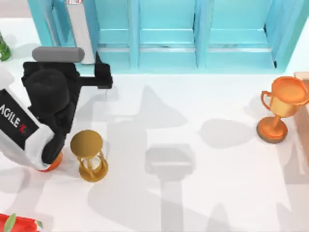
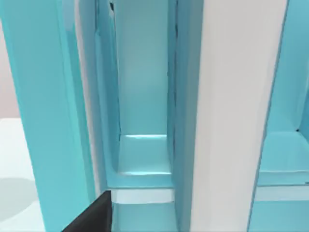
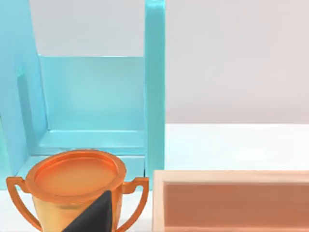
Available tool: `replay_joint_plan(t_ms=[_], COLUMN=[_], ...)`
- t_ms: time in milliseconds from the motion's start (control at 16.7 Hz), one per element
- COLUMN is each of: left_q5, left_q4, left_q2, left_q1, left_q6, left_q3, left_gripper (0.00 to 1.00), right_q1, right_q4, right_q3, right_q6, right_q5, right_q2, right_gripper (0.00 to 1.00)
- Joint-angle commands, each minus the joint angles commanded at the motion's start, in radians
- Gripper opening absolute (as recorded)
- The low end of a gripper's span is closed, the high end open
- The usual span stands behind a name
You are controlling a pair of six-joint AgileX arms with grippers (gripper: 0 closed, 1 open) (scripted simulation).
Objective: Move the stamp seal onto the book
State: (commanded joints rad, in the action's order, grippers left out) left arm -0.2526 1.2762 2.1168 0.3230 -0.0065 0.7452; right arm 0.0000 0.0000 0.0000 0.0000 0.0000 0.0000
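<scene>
- White table [image 1: 203,193] runs up to a big light-blue shelf unit [image 1: 193,34] along the far edge. A golden hourglass [image 1: 89,155] stands left of centre and an orange trophy cup [image 1: 280,107] stands at the right.
- A small red-orange rounded shape [image 1: 53,163] peeks from under my left arm, just left of the hourglass. I judge it to be the stamp seal's top, though most of it is hidden.
- A white slab edged in teal [image 1: 79,29] stands upright in the shelf's left end. I take it for the teal hardback book [image 2: 236,106], page edges facing out.
- My left gripper [image 1: 101,76] points at the shelf, close to that slab and facing away from the seal. I cannot tell how wide it is, and I see nothing in it.
- My right gripper [image 3: 94,215] sits by the trophy, well apart from the seal, its opening also unclear.
- The left arm is clearly nearer, but its gripper must come back toward the near-left side of the table.
</scene>
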Motion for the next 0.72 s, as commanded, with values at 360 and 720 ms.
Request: replay_joint_plan(t_ms=[360,720], left_q5=[0.001,0.008], left_q4=[-0.014,-0.159], left_q2=[-0.006,0.036], left_q1=[-0.004,-0.007], left_q6=[0.000,0.001], left_q3=[0.007,0.197], left_gripper=[1.00,1.00], right_q1=[0.000,0.000], right_q4=[0.000,0.000], right_q3=[0.000,0.000], right_q6=[0.000,0.000], right_q5=[0.000,0.000], right_q2=[0.000,0.000], right_gripper=[1.00,1.00])
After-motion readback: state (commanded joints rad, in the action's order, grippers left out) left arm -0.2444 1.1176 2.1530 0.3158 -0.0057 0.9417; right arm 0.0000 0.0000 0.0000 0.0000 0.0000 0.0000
